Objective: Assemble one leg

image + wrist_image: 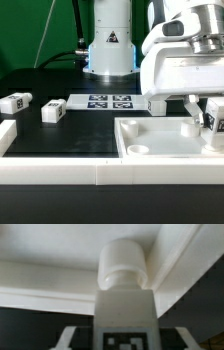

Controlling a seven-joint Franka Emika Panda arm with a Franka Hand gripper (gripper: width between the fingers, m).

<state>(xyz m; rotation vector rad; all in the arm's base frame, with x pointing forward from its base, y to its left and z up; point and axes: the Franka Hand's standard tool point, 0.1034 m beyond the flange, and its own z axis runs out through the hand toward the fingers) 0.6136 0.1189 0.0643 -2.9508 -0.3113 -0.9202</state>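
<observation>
My gripper [207, 117] is at the exterior view's right, over the near right corner of the large white tray-like piece [128, 140]. It is shut on a white leg [213, 122] whose black-and-white tag faces the camera. In the wrist view the leg [125, 308] sits between my fingertips [72, 335], tag near the pads. Its round peg end [125, 263] points into an inner corner of the tray-like piece [60, 246]; I cannot tell if they touch. Two more legs [15, 102] [52, 111] lie on the black table at the exterior view's left.
The marker board [108, 101] lies flat behind the tray-like piece. The robot base [108, 45] stands at the back. A low white wall [60, 174] runs along the front edge and turns up at the exterior view's left [8, 135].
</observation>
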